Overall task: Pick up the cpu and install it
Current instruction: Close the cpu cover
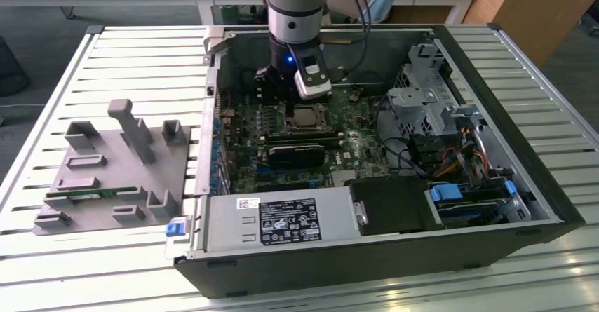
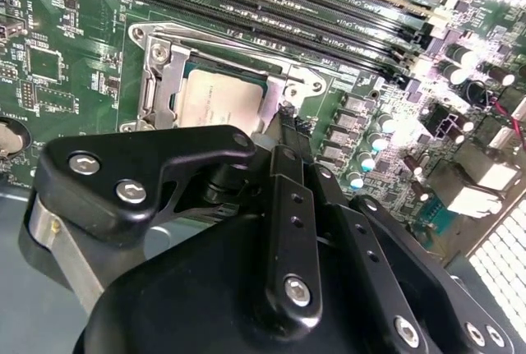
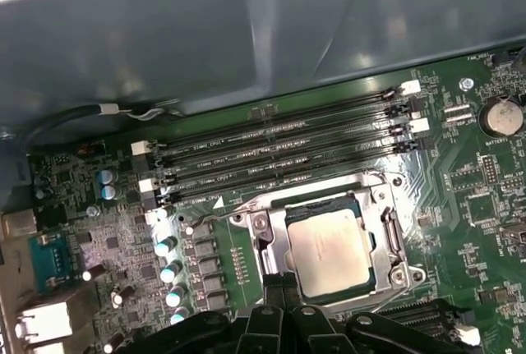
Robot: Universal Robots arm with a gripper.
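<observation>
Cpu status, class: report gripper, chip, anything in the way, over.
Cpu flat in socket, top bare. Gripper low at its edge. Memory slots alongside, apart from it.

Bright, even light; soft shadows

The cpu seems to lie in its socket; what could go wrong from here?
1. The gripper is close to one edge of the cpu; a sideways move might push it askew in the socket frame.
2. Whether the cpu lies fully flat I cannot tell; pressing on it while tilted could damage it.
3. The capacitors stand near the gripper and could be struck.
</observation>
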